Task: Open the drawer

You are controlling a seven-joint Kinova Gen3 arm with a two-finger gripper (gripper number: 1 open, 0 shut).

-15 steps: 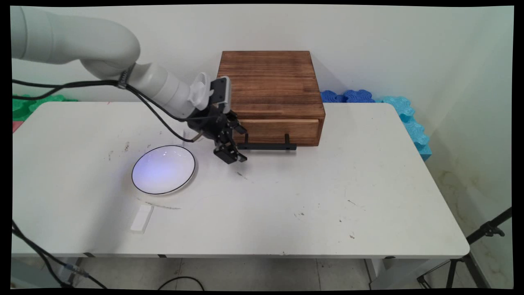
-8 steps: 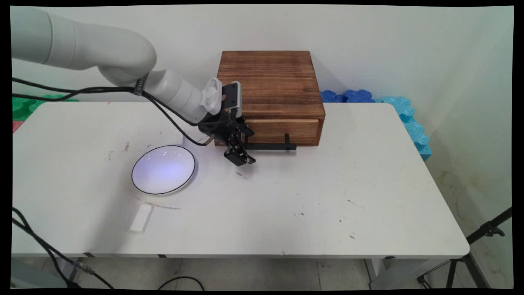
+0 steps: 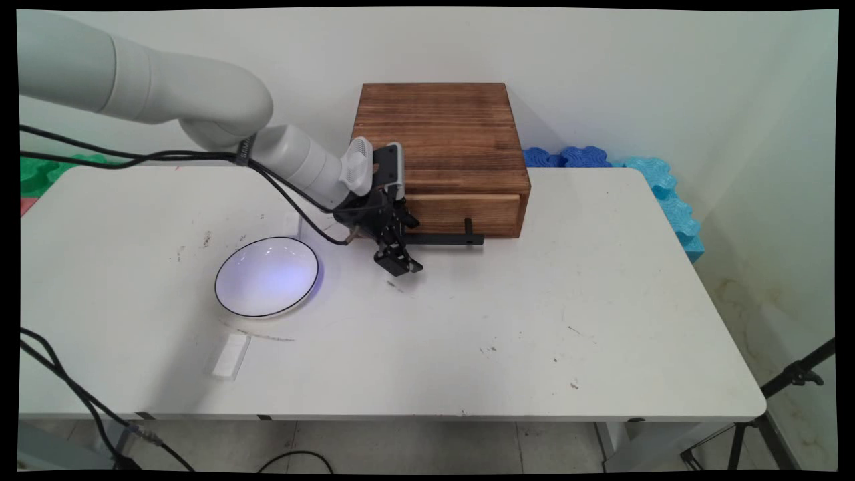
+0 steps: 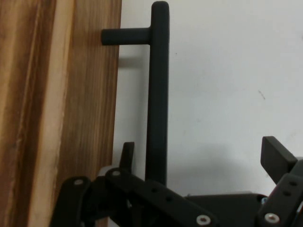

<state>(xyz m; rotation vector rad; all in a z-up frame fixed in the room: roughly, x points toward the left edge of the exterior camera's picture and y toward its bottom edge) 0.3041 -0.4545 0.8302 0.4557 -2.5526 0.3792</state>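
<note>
tool [image 3: 401,259] moved right to 1 drawer handle [image 3: 437,238], fingers apart.

No text, label, brand, number or sign can be read anywhere around the wooden drawer box [image 3: 441,157]: none is borne by the box itself, by its black handle [image 4: 157,94], or by the white table [image 3: 467,334] beneath it.

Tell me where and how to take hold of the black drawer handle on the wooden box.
Grip the handle on its long straight bar, between the two posts. It stands off the drawer front of the wooden box, leaving a gap for one finger behind it. Come from the table's near side; the open gripper already straddles the bar there.
</note>
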